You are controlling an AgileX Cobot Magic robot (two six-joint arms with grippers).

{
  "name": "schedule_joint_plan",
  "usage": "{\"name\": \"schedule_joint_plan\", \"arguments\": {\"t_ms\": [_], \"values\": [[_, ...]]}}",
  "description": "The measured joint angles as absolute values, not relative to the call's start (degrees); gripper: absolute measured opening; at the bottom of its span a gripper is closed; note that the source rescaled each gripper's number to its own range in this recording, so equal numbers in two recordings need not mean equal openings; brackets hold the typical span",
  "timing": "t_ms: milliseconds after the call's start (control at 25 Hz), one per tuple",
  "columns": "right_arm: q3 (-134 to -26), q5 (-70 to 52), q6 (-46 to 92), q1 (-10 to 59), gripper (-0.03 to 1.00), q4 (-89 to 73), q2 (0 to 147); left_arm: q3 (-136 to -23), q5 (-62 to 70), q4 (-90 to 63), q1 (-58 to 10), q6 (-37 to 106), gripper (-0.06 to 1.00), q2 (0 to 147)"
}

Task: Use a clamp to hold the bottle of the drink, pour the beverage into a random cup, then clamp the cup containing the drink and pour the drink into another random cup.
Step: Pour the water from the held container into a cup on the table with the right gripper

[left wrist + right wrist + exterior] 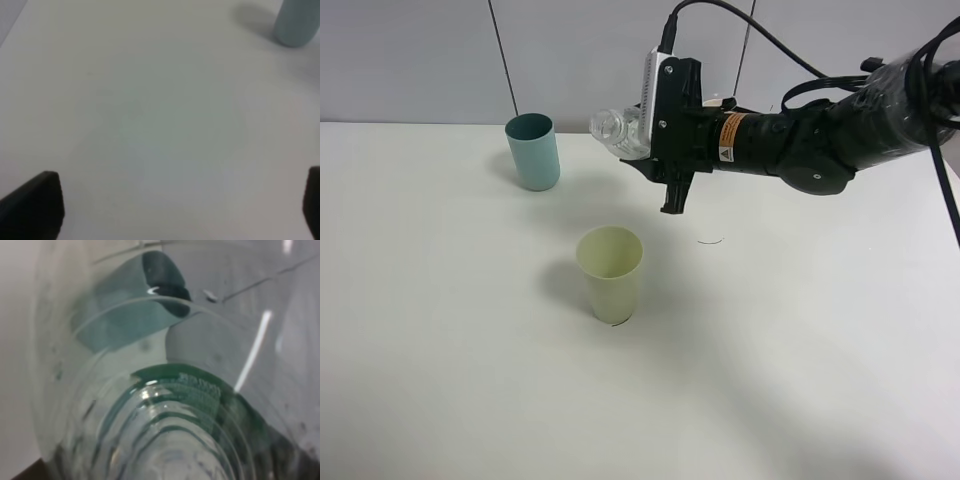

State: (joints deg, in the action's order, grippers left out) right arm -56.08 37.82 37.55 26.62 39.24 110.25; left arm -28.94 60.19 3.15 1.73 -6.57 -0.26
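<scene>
My right gripper [652, 135] is shut on the clear bottle [618, 130], held on its side in the air with the ribbed neck pointing left. The bottle hangs above and behind the pale yellow-green cup [610, 272], to the right of the teal cup [534, 151]. In the right wrist view the bottle [165, 430] fills the picture, and the teal cup [130, 315] shows distorted through it. I cannot make out the beverage in the bottle or in either cup. My left gripper [175, 205] is open over bare table, with the teal cup [296, 22] far ahead.
The white table [440, 350] carries the two cups and a cream-coloured object partly hidden behind the right gripper. A thin dark mark [710, 241] lies right of the yellow-green cup. A grey wall [420, 60] closes the back. Black cables hang from the right arm [820, 140].
</scene>
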Motion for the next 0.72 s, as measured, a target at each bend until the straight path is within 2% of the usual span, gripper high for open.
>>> {"name": "schedule_joint_plan", "arguments": {"t_ms": [440, 720], "values": [[-56.1, 38.2, 50.8, 29.0, 0.00, 39.5, 110.3, -28.9, 60.2, 3.2, 1.7, -6.6, 0.90, -0.3], [-56.1, 38.2, 53.7, 29.1, 0.00, 39.5, 110.3, -28.9, 60.2, 3.2, 1.7, -6.6, 0.90, -0.3]]}}
